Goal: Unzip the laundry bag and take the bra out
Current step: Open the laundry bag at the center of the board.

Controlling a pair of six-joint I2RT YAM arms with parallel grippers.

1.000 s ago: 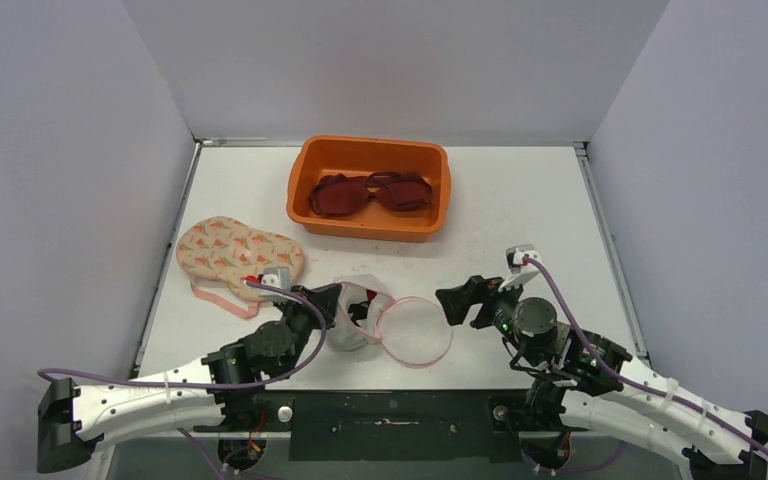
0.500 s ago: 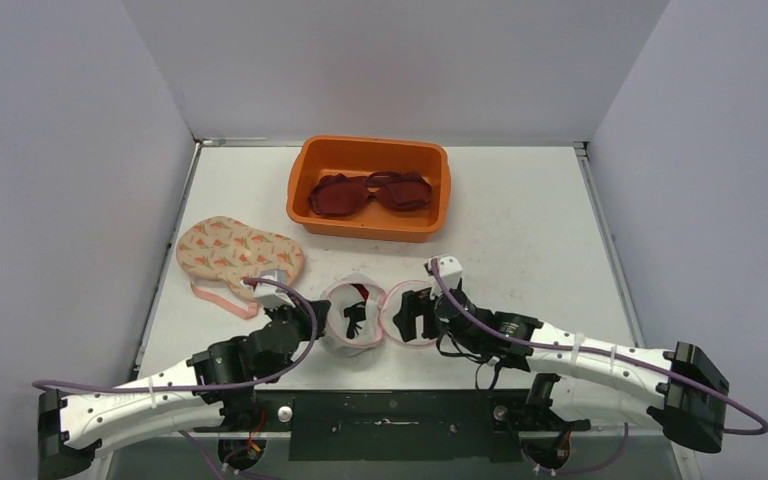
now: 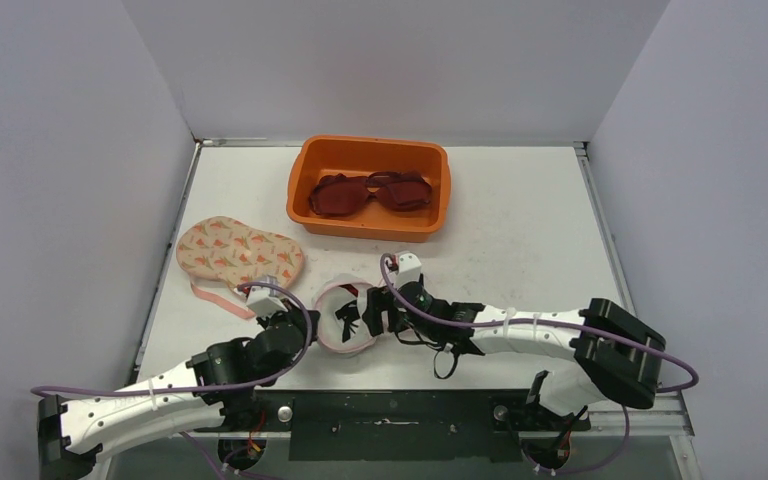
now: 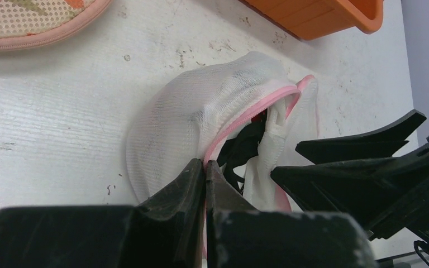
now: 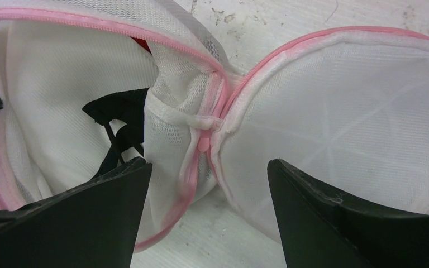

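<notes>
1 laundry bag (image 4: 190, 111): unzipped, at 6 o'clock on the table (image 3: 520, 220); left gripper (image 4: 205, 164) clamped shut on it. 1 bra (image 5: 120, 120): black, inside, at 9 o'clock of the right gripper (image 5: 208, 167), whose jaws are wide and empty. Risk: jaws snag mesh, not bra.

scuffed white table (image 3: 520, 230), pale lilac walls (image 3: 390, 60)

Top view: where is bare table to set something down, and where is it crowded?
Bare: the table right of the orange bin, out to the right edge. Crowded: near centre, where left gripper and right gripper meet at the laundry bag.
</notes>
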